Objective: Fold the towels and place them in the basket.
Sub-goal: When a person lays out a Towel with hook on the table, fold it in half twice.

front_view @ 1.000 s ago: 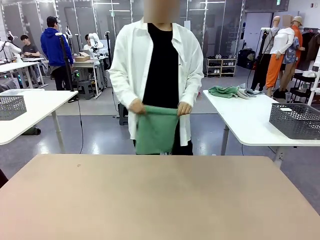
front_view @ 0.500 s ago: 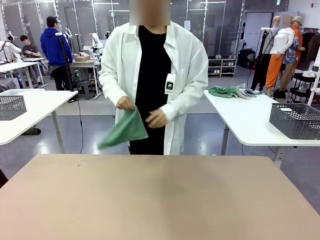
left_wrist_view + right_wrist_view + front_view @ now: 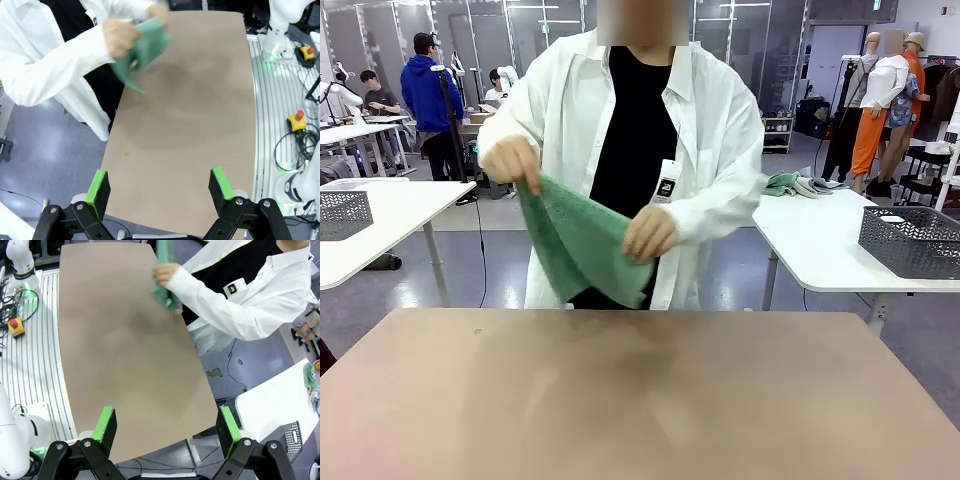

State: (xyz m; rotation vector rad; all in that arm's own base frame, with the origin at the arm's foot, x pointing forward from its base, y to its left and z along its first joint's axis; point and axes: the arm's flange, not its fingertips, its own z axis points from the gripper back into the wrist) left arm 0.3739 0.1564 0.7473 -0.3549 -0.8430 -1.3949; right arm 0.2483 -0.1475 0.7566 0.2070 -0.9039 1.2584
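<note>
A person point(image 3: 715, 130) holds the green towel point(image 3: 582, 245) aloft over the far edge of the worktop point(image 3: 640, 400); left tool point(image 3: 158, 181) and right tool point(image 3: 166, 419) hang spread apart, empty. If it lands bunched or too far off, folding it cleanly could fail

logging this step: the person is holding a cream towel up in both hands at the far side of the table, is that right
Not quite. The towel is sea-green, not cream, as the front view shows. The rest holds: the person holds it up off the table at the far side, with the raised hand on its upper end and the lower hand on its other end.
</note>
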